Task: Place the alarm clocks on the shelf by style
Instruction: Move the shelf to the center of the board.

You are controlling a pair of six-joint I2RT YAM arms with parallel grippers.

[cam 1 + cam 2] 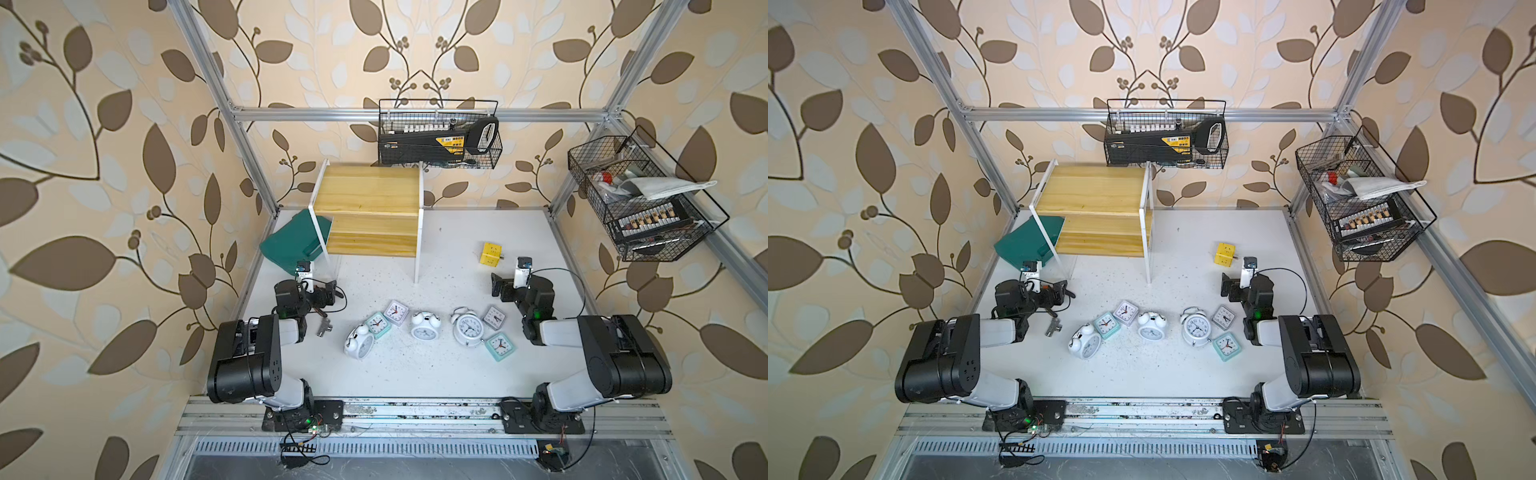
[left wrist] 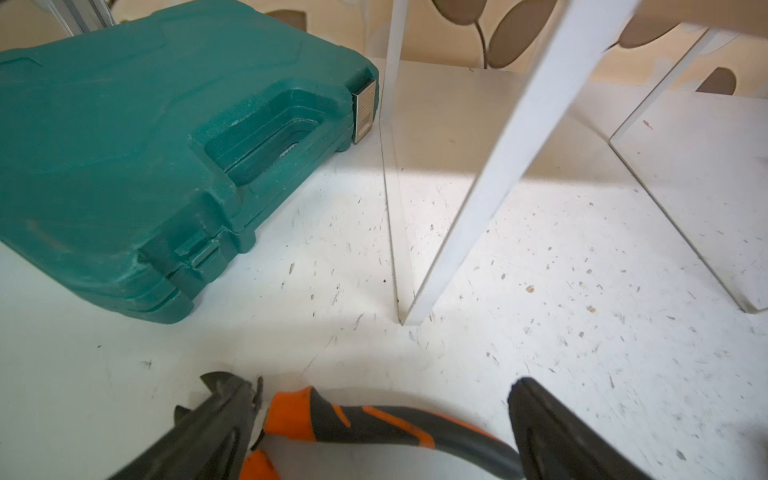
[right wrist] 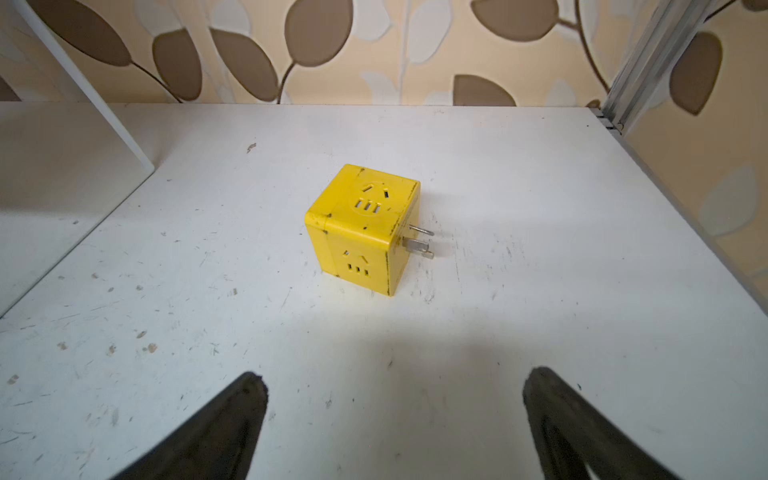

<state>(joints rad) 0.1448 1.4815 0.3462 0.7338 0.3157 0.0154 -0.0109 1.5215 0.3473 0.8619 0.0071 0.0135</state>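
Observation:
Several alarm clocks lie in a loose row on the white table near the front, seen in both top views. Three are round white twin-bell ones [image 1: 359, 341] [image 1: 424, 326] [image 1: 467, 328]. The square ones are two mint-green [image 1: 378, 324] [image 1: 500, 346], one pale lilac [image 1: 396, 312] and one greyish [image 1: 494, 318]. The shelf [image 1: 370, 208] stands at the back with both wooden tiers bare. My left gripper [image 1: 330, 293] [image 2: 380, 386] hangs open left of the clocks, near the shelf's front leg [image 2: 498, 166]. My right gripper [image 1: 496, 284] [image 3: 395, 376] is open and empty to their right.
Orange-handled pliers [image 2: 374, 419] lie on the table between the left fingers, not gripped. A teal case [image 1: 291, 243] leans beside the shelf. A yellow socket cube [image 3: 361, 228] sits ahead of the right gripper. A small metal part [image 1: 324, 328] lies near the left arm. Black wire baskets [image 1: 438, 133] [image 1: 636, 199] hang at the back and right.

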